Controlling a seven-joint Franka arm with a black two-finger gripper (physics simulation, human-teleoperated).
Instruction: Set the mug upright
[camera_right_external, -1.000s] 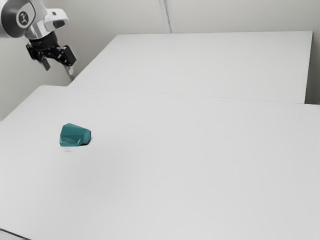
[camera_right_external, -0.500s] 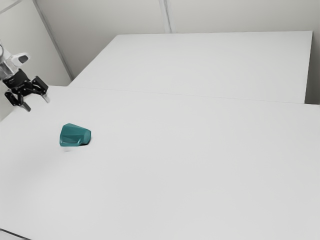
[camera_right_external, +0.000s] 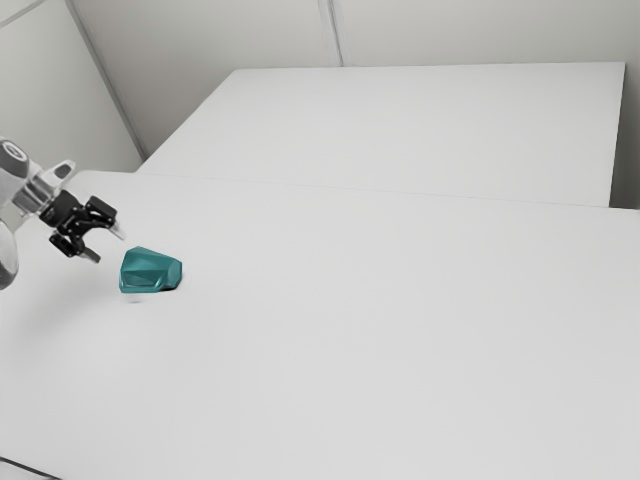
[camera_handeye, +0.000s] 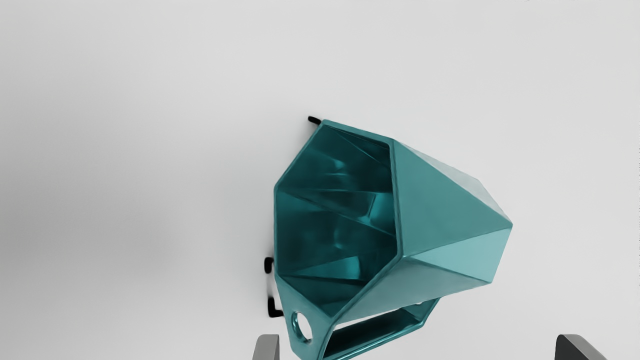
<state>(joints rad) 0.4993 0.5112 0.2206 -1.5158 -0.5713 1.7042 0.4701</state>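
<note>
In the exterior view my gripper (camera_right_external: 92, 232) hangs over the table toward the exterior view's left edge, close to the teal mug and apart from it. The faceted mug (camera_right_external: 150, 271) lies on its side on the table. From the wrist view, the mug (camera_handeye: 445, 215) shows its open mouth and dark inside, with its handle (camera_handeye: 380, 336) on the side nearest my fingertips. My gripper (camera_handeye: 417, 347) is open, its two fingertips wide apart with nothing held between them.
The white tabletop (camera_right_external: 380, 340) spreads around the mug. Behind it stands another white surface (camera_right_external: 420, 130), beside pale walls. A dark thin line (camera_right_external: 30, 468) crosses the exterior view's lower left corner.
Over the last second my gripper has come down from the upper left and then moved toward the exterior view's right, closer to the mug. The mug has stayed where it was.
</note>
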